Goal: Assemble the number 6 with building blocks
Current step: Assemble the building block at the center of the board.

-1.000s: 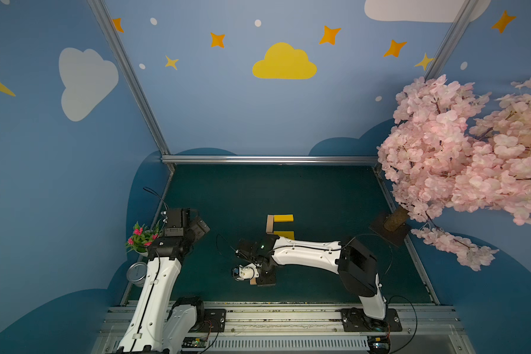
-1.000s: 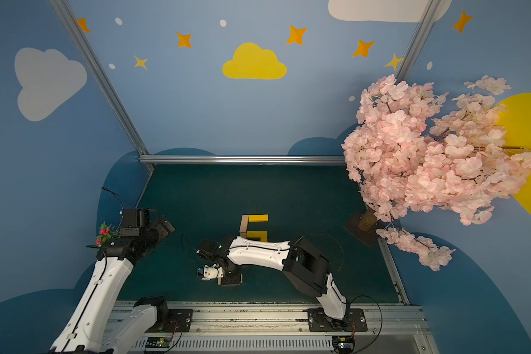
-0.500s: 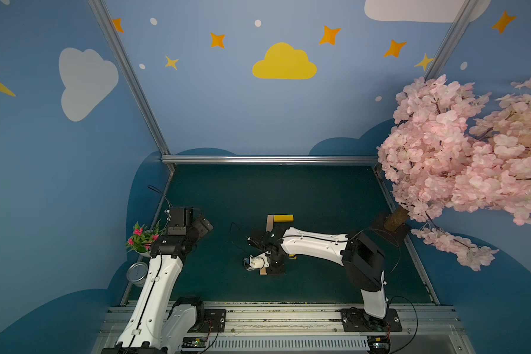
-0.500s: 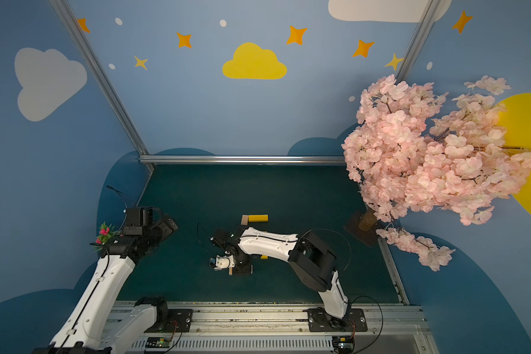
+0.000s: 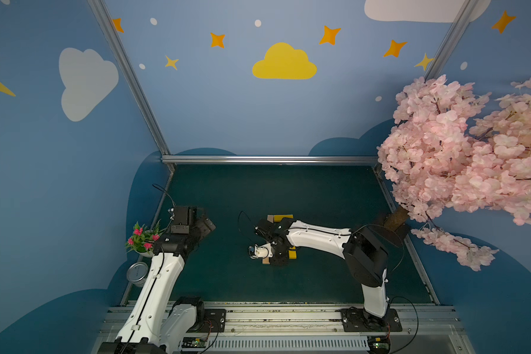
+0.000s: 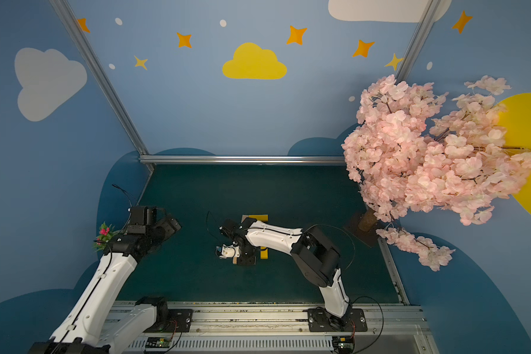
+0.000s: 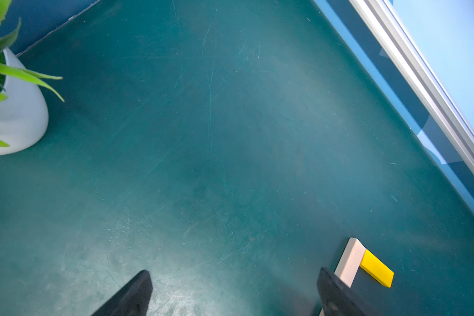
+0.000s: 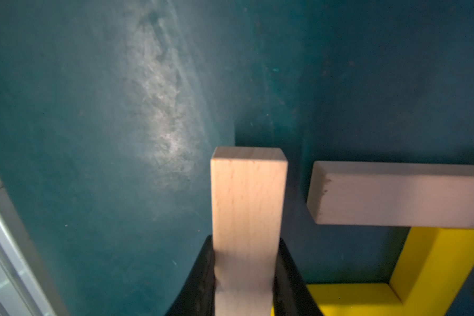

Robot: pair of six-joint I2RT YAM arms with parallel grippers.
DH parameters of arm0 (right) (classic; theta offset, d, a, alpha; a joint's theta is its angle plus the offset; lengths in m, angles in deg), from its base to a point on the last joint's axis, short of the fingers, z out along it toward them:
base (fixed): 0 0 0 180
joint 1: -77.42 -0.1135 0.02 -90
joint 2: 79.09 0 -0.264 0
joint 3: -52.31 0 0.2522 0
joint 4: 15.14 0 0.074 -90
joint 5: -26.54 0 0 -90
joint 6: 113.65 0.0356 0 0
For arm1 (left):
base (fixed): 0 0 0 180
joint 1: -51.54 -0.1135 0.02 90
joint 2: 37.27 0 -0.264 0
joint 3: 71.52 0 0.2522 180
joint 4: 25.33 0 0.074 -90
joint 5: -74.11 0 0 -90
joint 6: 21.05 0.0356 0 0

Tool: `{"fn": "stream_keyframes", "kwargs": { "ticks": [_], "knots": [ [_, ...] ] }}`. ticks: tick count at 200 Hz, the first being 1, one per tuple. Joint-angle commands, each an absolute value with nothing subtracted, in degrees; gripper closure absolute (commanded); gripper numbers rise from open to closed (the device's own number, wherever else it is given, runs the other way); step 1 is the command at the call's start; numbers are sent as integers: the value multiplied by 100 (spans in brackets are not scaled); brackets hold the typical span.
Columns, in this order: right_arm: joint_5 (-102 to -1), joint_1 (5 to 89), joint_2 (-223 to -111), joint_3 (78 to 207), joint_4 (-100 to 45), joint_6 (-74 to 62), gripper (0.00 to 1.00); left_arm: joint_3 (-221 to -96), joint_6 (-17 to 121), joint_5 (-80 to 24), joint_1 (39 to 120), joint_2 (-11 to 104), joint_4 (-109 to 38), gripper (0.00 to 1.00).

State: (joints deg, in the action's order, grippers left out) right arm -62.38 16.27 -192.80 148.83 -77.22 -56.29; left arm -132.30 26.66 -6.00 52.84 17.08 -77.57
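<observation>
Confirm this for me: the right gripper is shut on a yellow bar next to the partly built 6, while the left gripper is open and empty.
Wrong on the colour. The bar in the right gripper is tan wood, not yellow, as the right wrist view shows. The rest holds: it is next to the partly built 6, and the left gripper is open and empty.

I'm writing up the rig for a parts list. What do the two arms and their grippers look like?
Both the left arm and the right arm have smooth white link shells with black joints, mounted on black base plates on an aluminium rail. Thin black cables loop off the wrists. The left gripper and right gripper have black tapered fingers.
</observation>
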Motion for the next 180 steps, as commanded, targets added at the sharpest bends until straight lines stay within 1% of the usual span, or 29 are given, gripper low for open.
{"fn": "stream_keyframes", "kwargs": {
  "ticks": [1,180],
  "knots": [
    [-6197,1676,-19141,14774,-7620,-5713,100,-13208,2640,-508,5312,1716,-7689,5],
    [-6214,1915,-19220,14658,-7512,-5810,100,-13154,2526,-451,5339,1742,-7559,5]
  ]
}}
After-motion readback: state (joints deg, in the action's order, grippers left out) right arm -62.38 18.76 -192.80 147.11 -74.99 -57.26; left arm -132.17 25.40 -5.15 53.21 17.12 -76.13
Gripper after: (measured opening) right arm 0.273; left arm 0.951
